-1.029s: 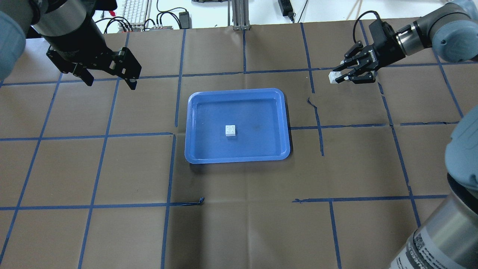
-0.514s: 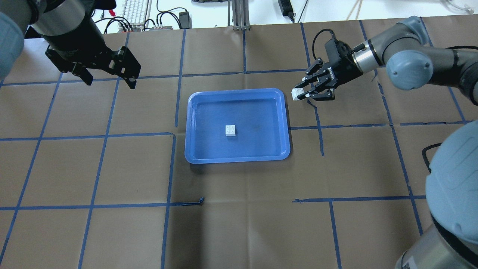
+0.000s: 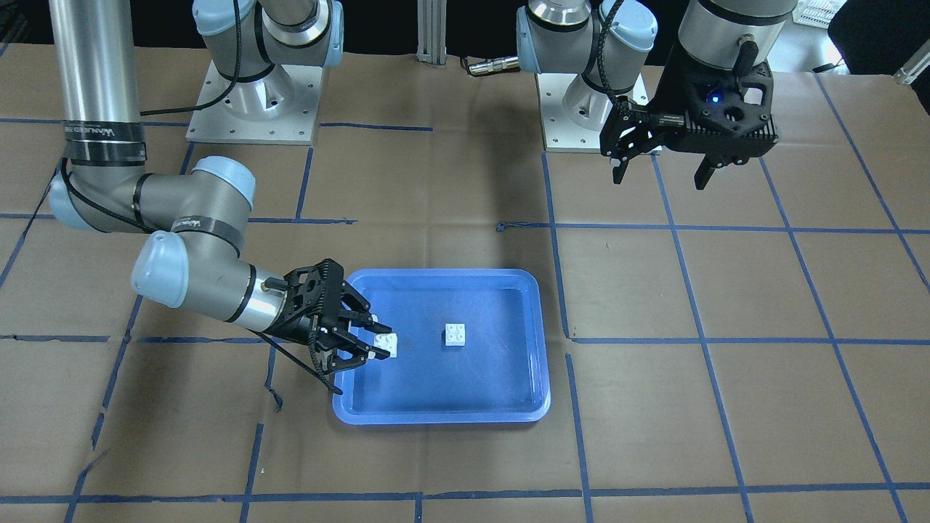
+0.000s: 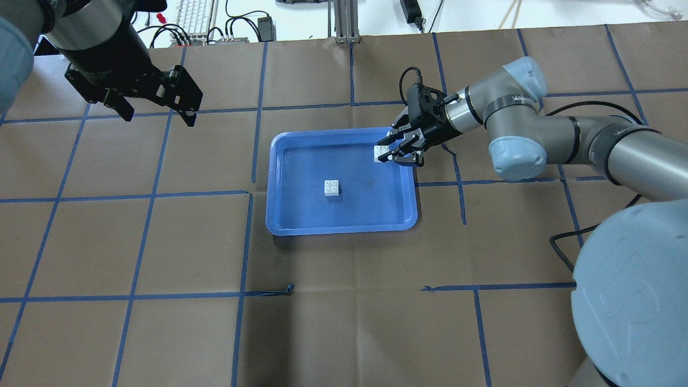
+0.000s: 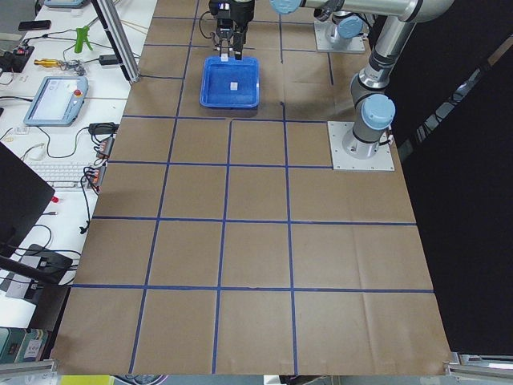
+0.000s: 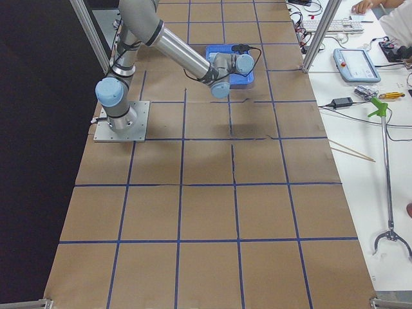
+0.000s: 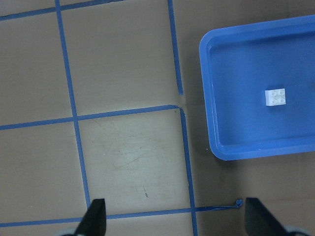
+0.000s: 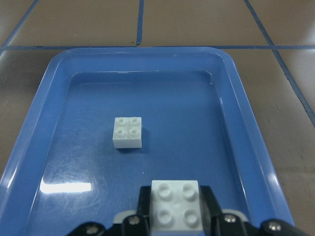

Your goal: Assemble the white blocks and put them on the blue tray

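A light-blue tray (image 4: 279,215) (image 3: 508,407) lies mid-table. One white block (image 4: 332,188) (image 3: 455,334) (image 8: 127,132) (image 7: 275,97) sits studs up near the tray's middle. My right gripper (image 4: 388,153) (image 3: 375,344) is shut on the second white block (image 4: 381,152) (image 3: 387,344) (image 8: 175,205) and holds it studs up over the tray's far right part, just inside the rim. My left gripper (image 4: 158,115) (image 3: 660,174) is open and empty, high over the table's far left, well away from the tray; its fingertips (image 7: 96,216) show in the left wrist view.
The brown table has a blue tape grid (image 4: 252,193). A torn tape end (image 4: 287,290) lies in front of the tray. The arm bases (image 3: 251,109) stand on the robot's side. A keyboard and cables (image 4: 196,16) lie beyond the far edge.
My right gripper has carried its white block leftward from the table's far right to just over the tray's far right corner. The left gripper and the block in the tray have not moved.
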